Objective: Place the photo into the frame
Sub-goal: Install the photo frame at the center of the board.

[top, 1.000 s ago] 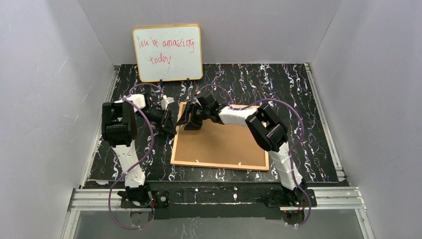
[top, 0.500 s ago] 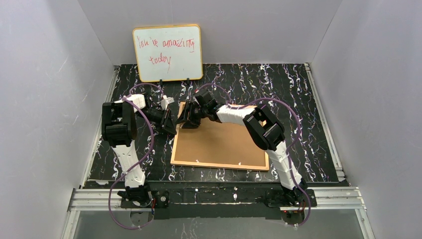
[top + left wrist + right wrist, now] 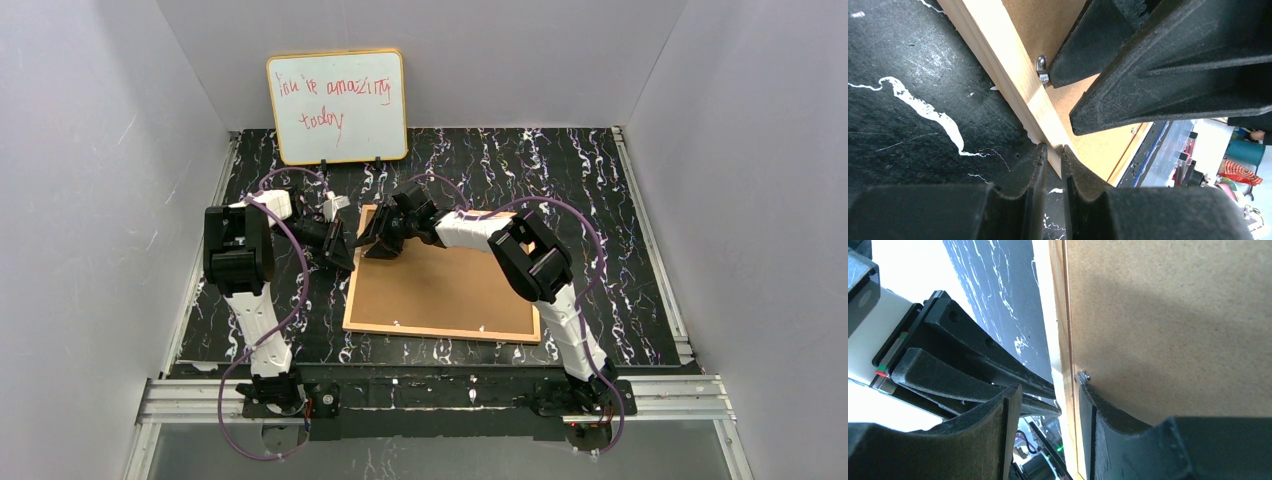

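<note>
Marbled table (image 3: 560, 170), frame (image 3: 440, 290) back-up, left claw (image 3: 1054, 151) on its rim

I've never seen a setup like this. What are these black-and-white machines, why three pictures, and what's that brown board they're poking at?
These are two robot arms bolted at the near edge of a table, each ending in a two-finger gripper. The wide picture looks down from above; the two close-ups come from cameras on the wrists. On that black marbled table lies a picture frame, face down, so you see its brown back. A whiteboard stands behind. The left gripper, nearly shut, seems to pinch the frame's wooden rim; the right gripper stands open astride that rim, one finger by a small metal tab. No photo is in sight.
</note>
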`<state>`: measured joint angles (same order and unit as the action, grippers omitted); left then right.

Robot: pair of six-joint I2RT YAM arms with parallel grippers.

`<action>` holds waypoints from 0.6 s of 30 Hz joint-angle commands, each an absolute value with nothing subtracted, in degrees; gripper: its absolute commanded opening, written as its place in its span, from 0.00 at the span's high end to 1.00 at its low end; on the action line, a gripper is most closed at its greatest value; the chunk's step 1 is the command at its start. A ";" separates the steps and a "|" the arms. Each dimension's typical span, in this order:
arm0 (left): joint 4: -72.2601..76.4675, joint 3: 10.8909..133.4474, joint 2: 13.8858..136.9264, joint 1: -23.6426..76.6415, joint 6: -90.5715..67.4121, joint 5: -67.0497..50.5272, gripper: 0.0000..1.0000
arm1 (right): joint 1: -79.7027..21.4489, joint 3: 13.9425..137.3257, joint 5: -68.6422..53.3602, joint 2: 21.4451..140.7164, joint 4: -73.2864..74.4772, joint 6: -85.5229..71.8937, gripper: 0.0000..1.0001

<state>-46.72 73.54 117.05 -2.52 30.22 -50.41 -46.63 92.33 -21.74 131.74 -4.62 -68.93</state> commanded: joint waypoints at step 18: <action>-47.64 69.30 115.50 -1.85 34.31 -46.56 0.87 | -48.41 95.03 -10.32 134.73 -12.62 -74.56 0.54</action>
<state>-46.28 71.99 115.70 -3.07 31.40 -50.19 -47.64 92.36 -18.22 131.76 -4.43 -72.77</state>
